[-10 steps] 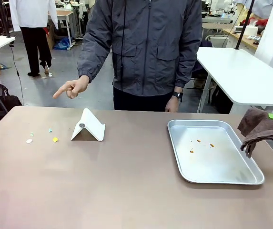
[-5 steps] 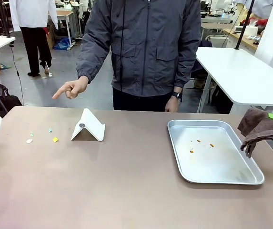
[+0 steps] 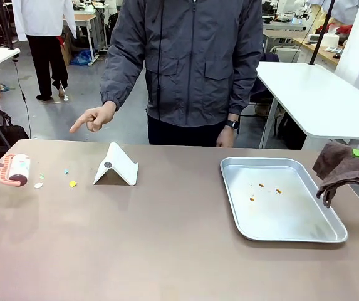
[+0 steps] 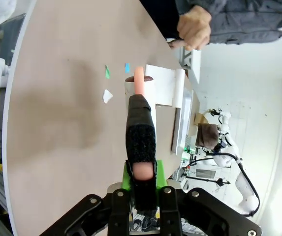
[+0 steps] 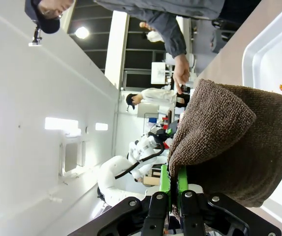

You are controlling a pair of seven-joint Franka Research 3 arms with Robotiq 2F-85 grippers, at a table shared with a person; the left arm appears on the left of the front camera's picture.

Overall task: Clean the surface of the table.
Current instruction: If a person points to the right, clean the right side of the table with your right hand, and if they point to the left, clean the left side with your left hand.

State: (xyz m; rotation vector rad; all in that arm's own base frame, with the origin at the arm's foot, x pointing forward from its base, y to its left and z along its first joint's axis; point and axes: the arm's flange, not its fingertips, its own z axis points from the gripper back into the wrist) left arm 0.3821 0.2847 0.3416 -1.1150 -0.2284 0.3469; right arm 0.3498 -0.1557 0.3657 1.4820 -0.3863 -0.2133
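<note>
Scraps (image 3: 72, 184) dot the table (image 3: 166, 238); left tool (image 4: 141, 172) grips a roller (image 3: 19, 169), right tool (image 5: 172, 189) a cloth (image 3: 338, 170).

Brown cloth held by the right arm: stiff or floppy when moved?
Probably floppy: the brown cloth droops in folds from the fingers of the right gripper. Likely light, not slippery, judging by its looped towel texture.

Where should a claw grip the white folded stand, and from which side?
Probably the top ridge of the white folded stand, coming from above. It sits like a small tent on the table: its two sloping faces meet in a narrow edge at the top, thin enough to pinch, while the base spreads wide.
</note>
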